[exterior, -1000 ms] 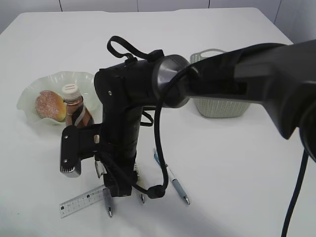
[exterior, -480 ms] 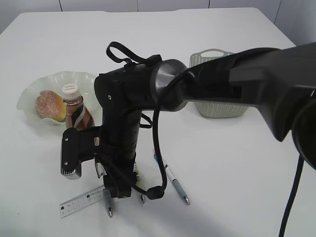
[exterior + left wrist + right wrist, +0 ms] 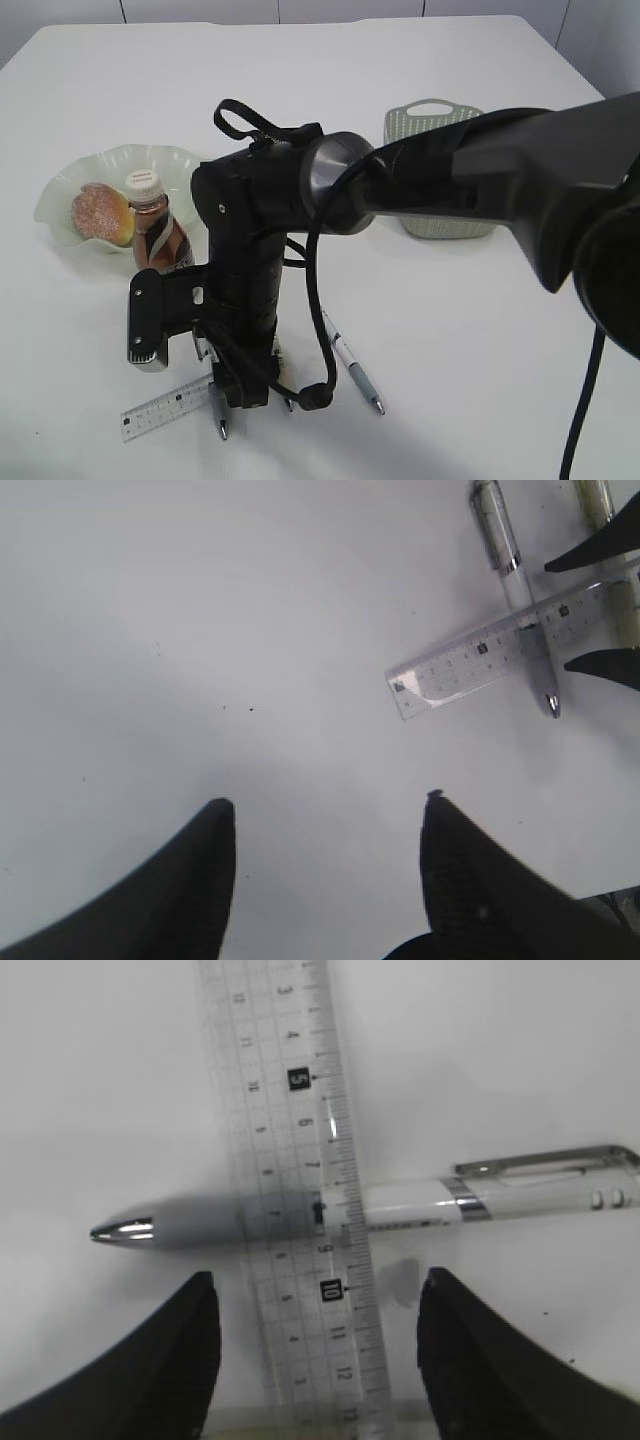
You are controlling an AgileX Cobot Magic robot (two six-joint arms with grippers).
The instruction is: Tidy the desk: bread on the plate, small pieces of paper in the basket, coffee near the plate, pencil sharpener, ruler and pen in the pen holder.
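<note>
Sitting on the plate (image 3: 60,195) already is the bread (image 3: 101,213), coffee (image 3: 155,235) beside it; the ruler (image 3: 300,1210) and pen (image 3: 400,1205) lie crossed on the bench between the right gripper's (image 3: 310,1345) open, empty fingers. Left fingers (image 3: 200,880) also open.

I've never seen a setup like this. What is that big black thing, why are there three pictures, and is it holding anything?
It is a robot arm over a white table. One picture is taken from outside; the other two come from cameras on each arm's wrist, looking down past the hand's two dark fingers. The right hand hangs open over a clear ruler that lies across a white pen. The left hand is open above bare table, with the ruler off to one side. Neither holds anything. Farther back stand a green plate with bread, a coffee bottle and a basket.
</note>
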